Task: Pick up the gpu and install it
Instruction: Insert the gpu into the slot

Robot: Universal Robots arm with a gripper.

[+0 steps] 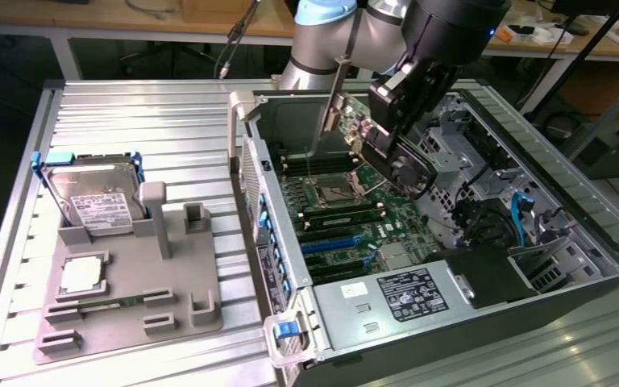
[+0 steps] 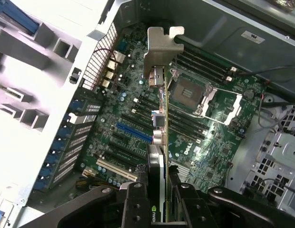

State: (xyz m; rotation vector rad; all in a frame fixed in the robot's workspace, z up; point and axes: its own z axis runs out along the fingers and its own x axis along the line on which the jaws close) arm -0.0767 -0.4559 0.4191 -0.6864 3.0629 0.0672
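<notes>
currently in the carry-to-slot step, card not seated. gripping the gpu [image 2: 159,137] with the gripper [image 2: 159,206], pinched shut on both flat faces around the middle of the card. holding it upright on edge, in the air inside the open computer case [image 1: 583,242], above the motherboard [image 2: 209,142] and apparently clear of it. viewed edge-on from the wrist view, with the silver end bracket [image 2: 162,50] at the far end; in the exterior view, bracket side turned toward the case's rear wall [image 1: 243,153], short of touching it. hanging roughly over the cpu socket [image 2: 190,92] and ram slots [image 2: 204,59], apart from the blue pcie slot [image 2: 133,133]. lying untouched on the grey fixture [image 1: 105,324] on the counter [image 1: 126,113]: hard drive [image 1: 94,201] and ram stick [image 1: 116,304]. calls for squaring the card's bottom edge over an expansion slot and matching the bracket to a rear cutout before any push down; probably also means shifting toward the power supply [image 1: 396,298] end of the board. can't tell from here which slot is meant.
</notes>
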